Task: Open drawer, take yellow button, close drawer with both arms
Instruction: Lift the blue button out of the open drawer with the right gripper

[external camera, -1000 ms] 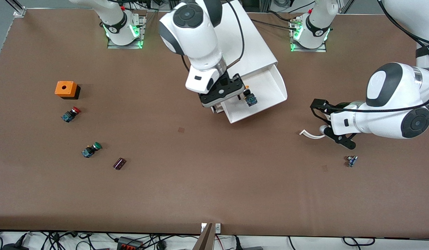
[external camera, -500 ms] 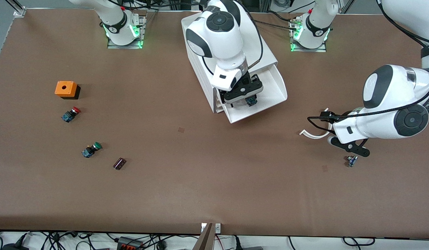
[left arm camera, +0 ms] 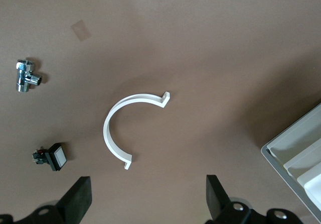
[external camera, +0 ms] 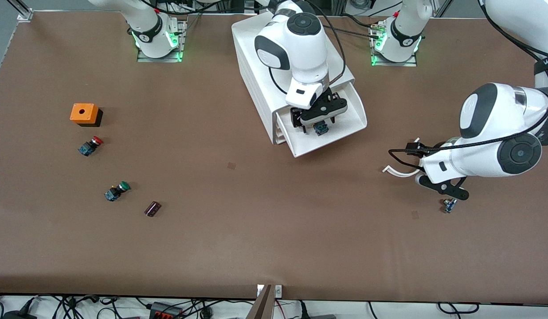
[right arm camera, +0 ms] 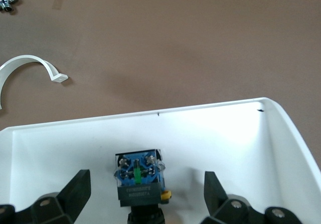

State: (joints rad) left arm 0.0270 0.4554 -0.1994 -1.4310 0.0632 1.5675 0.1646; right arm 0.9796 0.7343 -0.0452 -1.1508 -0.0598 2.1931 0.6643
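The drawer (external camera: 345, 116) is pulled out; the button (right arm camera: 139, 180) lies unlifted between the right gripper's (right arm camera: 145, 199) spread fingers. The left gripper (left arm camera: 148, 201), parted and empty, waits over a white clip (left arm camera: 125, 128).

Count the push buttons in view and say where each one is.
3. The yellow-capped button lies in the open top drawer, under the right end effector. The red-capped button and green-capped button lie toward the right arm's end; closed drawers may hide more.

The button (external camera: 320, 129) lies in the pulled-out top drawer (external camera: 345, 128) of the cabinet (external camera: 256, 84), under the right gripper (external camera: 317, 124); the left gripper (external camera: 438, 188) hangs over the table (external camera: 274, 230) beside a curved clip (external camera: 396, 172)
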